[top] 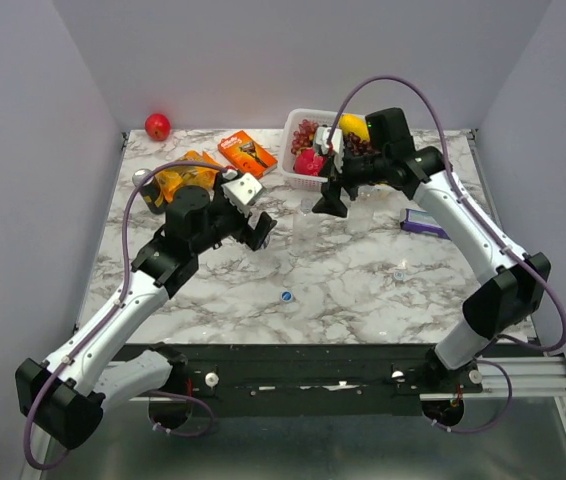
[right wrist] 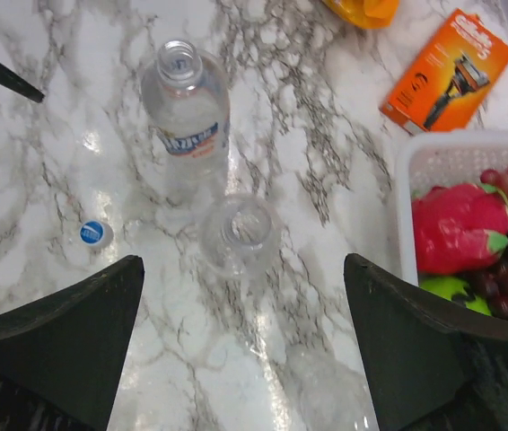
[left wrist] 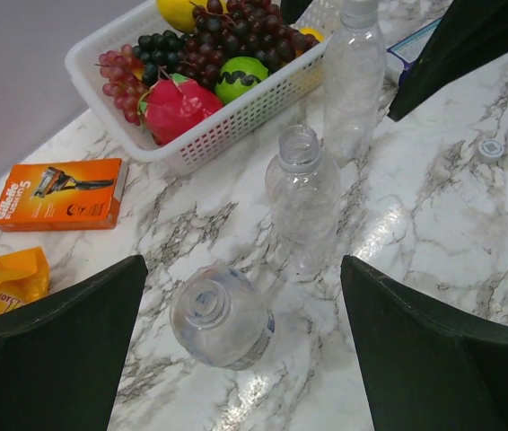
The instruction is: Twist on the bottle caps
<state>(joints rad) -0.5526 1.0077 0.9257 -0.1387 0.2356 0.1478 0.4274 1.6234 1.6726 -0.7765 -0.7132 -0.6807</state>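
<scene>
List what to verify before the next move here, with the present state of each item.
1. The left gripper is open and empty: ok.
2. The right gripper is open and empty: ok.
3. Bottles standing upright: ok for the labelled bottle, the middle bottle and the third bottle.
4. Necks uncapped and ready: ok for the labelled bottle and the middle bottle; cannot tell for the third bottle, whose top is cut off.
5. Caps lying free, apart from the bottles: ok for the blue cap and the whitish cap.
6. Enough caps for all three bottles: cannot tell, only two are in view.
</scene>
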